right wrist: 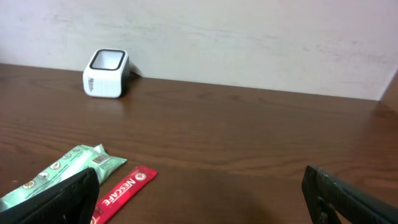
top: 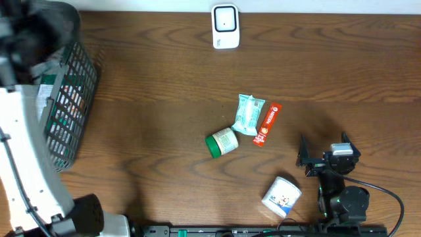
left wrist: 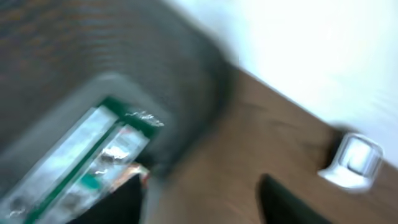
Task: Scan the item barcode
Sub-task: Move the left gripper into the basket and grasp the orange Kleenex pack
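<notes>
Brown wooden table, pale wall behind its far edge. Black wire basket at far left, green-and-white packet inside. Left end effector over it, blurred, fingers parted, nothing between. Right end effector near right, spread wide, empty. White scanner at far centre, bare wood before it. White tub near right. At mid-table, green-lidded jar on its side, mint pouch just beside red Nescafe stick.

Red sachet, green-lidded jar, white scanner.
</notes>
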Controlling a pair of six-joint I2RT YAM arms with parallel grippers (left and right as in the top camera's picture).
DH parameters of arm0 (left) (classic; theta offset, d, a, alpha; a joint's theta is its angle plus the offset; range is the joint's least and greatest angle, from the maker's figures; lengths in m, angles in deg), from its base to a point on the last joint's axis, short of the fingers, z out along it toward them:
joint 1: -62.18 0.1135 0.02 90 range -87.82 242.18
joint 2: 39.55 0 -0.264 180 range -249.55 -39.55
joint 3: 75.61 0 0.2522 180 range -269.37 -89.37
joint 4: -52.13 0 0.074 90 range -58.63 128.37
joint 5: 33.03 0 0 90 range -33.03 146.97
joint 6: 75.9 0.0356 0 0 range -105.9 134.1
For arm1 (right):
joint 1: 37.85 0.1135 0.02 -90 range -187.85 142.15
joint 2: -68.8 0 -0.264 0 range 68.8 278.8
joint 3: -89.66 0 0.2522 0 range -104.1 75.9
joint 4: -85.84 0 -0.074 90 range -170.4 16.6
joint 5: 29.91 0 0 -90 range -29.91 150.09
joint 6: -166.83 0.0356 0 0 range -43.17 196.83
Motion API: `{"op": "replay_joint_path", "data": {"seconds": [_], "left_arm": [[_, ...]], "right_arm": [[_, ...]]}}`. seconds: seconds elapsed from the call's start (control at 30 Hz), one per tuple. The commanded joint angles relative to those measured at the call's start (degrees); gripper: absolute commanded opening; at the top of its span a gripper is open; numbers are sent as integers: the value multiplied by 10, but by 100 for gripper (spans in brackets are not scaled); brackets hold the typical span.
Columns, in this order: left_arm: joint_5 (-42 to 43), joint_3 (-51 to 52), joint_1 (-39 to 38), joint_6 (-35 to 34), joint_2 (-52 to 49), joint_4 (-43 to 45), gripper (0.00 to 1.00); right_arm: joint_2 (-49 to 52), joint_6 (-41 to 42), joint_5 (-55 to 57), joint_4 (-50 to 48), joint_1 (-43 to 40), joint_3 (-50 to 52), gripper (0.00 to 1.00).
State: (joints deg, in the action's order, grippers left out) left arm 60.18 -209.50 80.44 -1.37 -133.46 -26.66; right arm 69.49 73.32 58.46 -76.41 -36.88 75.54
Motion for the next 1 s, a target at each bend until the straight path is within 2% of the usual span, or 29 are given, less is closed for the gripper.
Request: {"op": "replay_joint_path", "data": {"seconds": [0.0,0.07,0.2,0.5,0.7,0.97], "left_arm": [[-7,9,50,-14,-19,-15,71],[-5,12,75,-32,-34,-30,75],[4,14,103,-53,-72,-42,76],[22,17,142,-217,-184,-50,76],[125,17,142,-226,-247,-83,76],[129,19,139,-226,-283,-113,76]], "right_arm": [[-3,7,3,2,2,1,99],[-3,7,3,2,2,1,99],[-3,7,3,2,2,1,99],[-3,7,3,2,2,1,99],[-3,7,3,2,2,1,99],[-3,7,3,2,2,1,99]]}}
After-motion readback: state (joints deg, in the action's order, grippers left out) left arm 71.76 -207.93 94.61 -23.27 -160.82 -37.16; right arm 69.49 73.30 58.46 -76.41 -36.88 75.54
